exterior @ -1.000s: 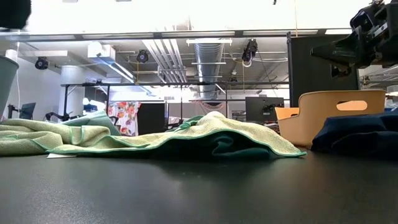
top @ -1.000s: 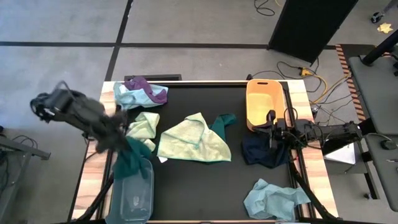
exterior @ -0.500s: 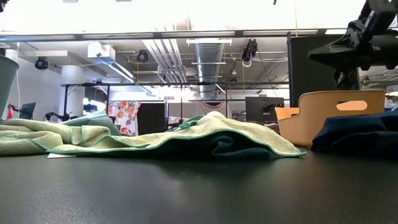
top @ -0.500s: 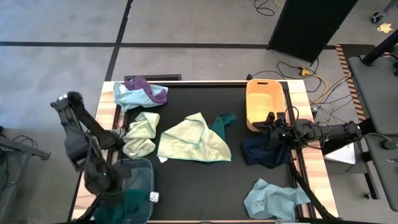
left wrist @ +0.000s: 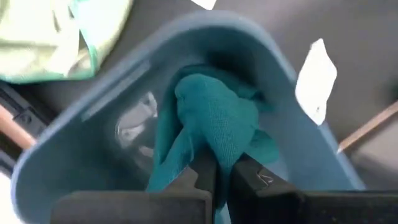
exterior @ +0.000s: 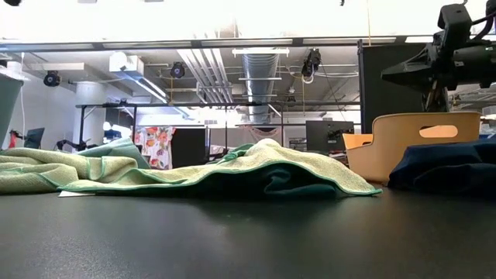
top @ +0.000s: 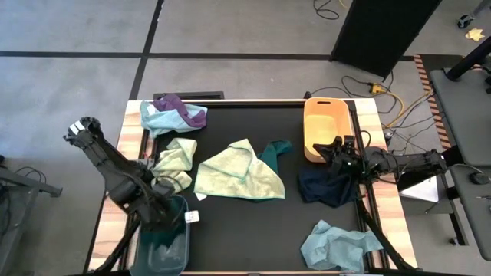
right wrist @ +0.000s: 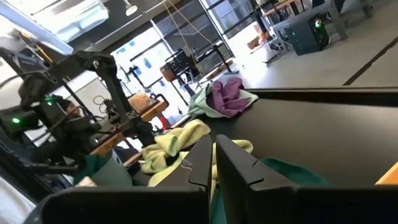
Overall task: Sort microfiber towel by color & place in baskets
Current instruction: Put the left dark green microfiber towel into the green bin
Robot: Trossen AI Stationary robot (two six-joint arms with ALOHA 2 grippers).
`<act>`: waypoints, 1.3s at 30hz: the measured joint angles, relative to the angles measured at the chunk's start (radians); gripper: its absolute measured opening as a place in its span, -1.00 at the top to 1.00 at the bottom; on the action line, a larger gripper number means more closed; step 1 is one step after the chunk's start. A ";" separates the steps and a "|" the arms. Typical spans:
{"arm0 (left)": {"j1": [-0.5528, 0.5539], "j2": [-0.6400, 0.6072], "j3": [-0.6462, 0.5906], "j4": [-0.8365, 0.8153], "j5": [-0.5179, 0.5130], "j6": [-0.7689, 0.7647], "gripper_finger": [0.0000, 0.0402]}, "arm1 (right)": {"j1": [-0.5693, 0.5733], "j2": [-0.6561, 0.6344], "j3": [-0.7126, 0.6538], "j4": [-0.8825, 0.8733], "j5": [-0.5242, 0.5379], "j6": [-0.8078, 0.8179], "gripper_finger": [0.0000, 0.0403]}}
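Pinching a teal towel [left wrist: 214, 121] between clenched fingers [left wrist: 202, 174], left gripper [top: 165, 215] inside the blue basket [top: 180, 245] at the bench's [top: 245, 222] front left corner, right gripper [top: 335, 148] with fingers closed on nothing, above a navy towel [top: 326, 188] beside the orange basket [top: 322, 126].

Two baskets stand on the table: a blue basket [top: 163, 244] under the left gripper [top: 163, 215] and an orange basket [top: 323, 127] beside the right gripper [top: 334, 147]. Seven towels show: one teal in the blue basket, two pale green, one dark green, one navy, one light blue, one purple-and-blue bundle.
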 joint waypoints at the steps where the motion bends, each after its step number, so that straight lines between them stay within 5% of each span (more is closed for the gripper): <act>1: 0.011 -0.001 -0.005 0.001 -0.001 -0.009 1.00 | 0.000 0.000 0.000 0.000 0.000 0.018 0.94; 11: 0.013 0.014 -0.135 0.005 0.312 -0.204 1.00 | 0.000 0.000 0.000 -0.011 -0.002 0.010 0.94; 24: 0.041 -0.001 -0.148 0.052 -0.108 -0.159 1.00 | 0.000 0.000 0.000 -0.017 -0.006 0.067 0.94; 30: 0.040 0.019 -0.089 0.052 -0.096 0.142 1.00 | 0.001 0.000 0.000 -0.017 -0.010 0.062 0.94; 35: 0.040 0.046 -0.089 0.006 -0.076 0.128 0.89 | 0.001 0.000 0.000 -0.017 -0.026 0.075 0.94; 39: 0.041 0.070 -0.090 -0.057 0.040 -0.005 0.66 | 0.001 0.000 0.000 -0.021 -0.057 0.115 0.90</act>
